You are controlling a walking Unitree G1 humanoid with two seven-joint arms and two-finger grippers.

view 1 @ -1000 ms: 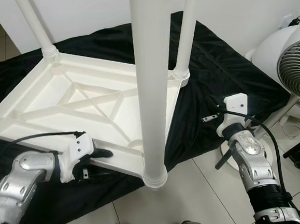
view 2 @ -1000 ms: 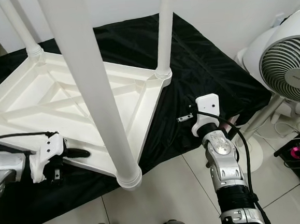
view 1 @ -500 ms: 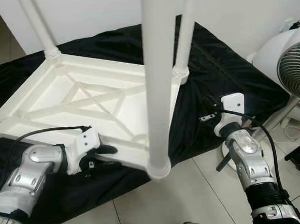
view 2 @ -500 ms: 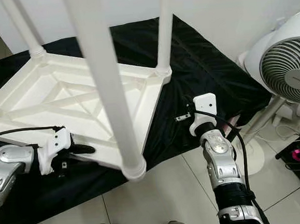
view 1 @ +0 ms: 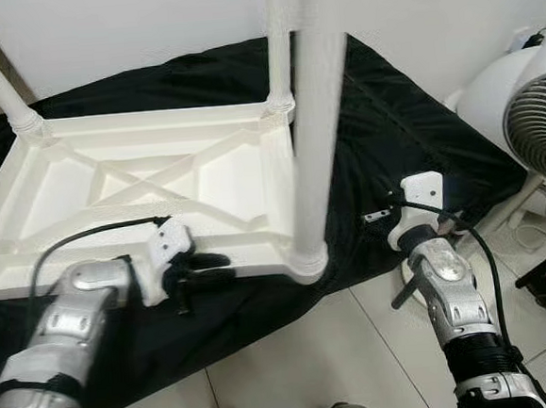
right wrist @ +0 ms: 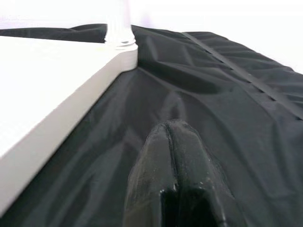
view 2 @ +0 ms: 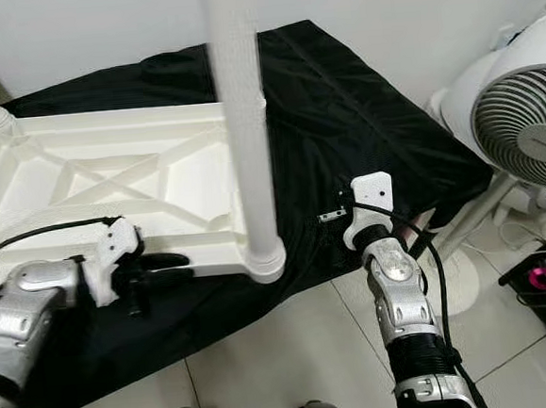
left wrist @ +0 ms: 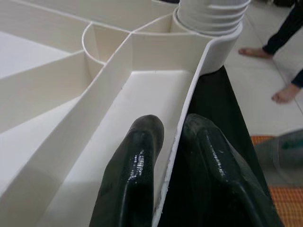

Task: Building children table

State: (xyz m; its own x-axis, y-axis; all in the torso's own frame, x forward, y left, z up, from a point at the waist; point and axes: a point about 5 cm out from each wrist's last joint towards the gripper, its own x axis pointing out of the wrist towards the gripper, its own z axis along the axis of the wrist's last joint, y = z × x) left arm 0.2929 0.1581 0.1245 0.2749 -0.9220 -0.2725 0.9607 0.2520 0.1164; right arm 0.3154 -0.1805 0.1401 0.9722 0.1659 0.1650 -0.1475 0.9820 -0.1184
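A black sheet (view 1: 409, 127) covers a raised work table by a fan (view 1: 541, 126). The white table (view 1: 158, 185) lies upside down, legs (view 1: 318, 115) up. My left gripper (left wrist: 173, 142) pinches its rim; my right gripper (right wrist: 175, 184), maybe hovering, is closed on nothing.

Table legs (view 1: 318, 115) cut off by top edge; fan (view 2: 523, 132) cropped at right; person's feet (left wrist: 279, 71) partly out of frame.

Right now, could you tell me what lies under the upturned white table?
A black sheet lies spread beneath the white table, over a raised work table. The left end effector grips the table's near rim. Whatever lies directly beneath the tabletop is covered.
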